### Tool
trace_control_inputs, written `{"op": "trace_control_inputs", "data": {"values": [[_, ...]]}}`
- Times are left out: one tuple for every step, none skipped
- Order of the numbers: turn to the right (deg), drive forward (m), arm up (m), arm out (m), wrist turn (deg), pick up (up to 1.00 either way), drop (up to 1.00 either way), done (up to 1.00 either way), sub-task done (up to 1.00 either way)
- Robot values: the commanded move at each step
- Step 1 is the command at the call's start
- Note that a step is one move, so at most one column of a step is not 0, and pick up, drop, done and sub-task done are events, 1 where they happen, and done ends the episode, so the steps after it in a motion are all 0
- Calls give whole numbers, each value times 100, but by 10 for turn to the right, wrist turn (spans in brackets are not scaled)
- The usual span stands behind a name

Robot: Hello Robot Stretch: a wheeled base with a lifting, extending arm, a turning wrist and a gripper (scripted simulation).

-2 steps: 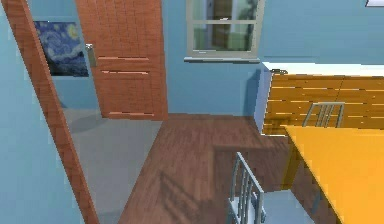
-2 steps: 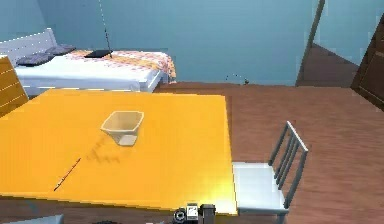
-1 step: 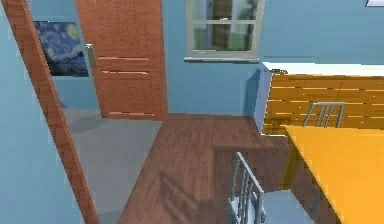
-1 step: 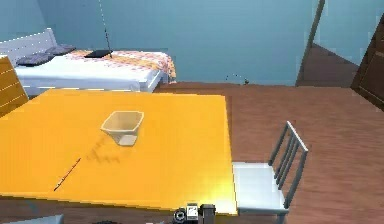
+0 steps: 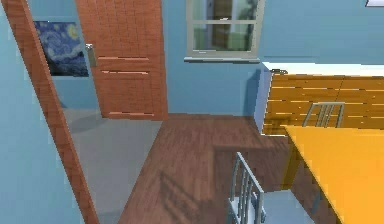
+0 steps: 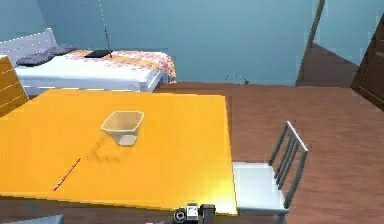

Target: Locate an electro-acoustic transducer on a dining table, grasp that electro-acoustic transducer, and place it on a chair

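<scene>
Quick count: one table (image 6: pixel 170 150). Two chairs (image 5: pixel 325 113) (image 5: pixel 250 195) beside it in the forward view, one chair (image 6: pixel 270 175) at its end in the arm side view. On it, one bowl (image 6: pixel 122 126) and one thin stick (image 6: pixel 70 178). Beyond it, one bed (image 6: pixel 100 70) with two pillows (image 6: pixel 32 60) (image 6: pixel 60 50). Off past the table: one door (image 5: pixel 125 60), one window (image 5: pixel 225 28), one painting (image 5: pixel 60 50), one cabinet (image 5: pixel 320 95).
</scene>
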Motion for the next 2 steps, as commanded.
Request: {"op": "trace_control_inputs", "data": {"values": [[0,0,10,0,0,0,0,0,0],[0,0,0,-8,0,0,0,0,0]]}}
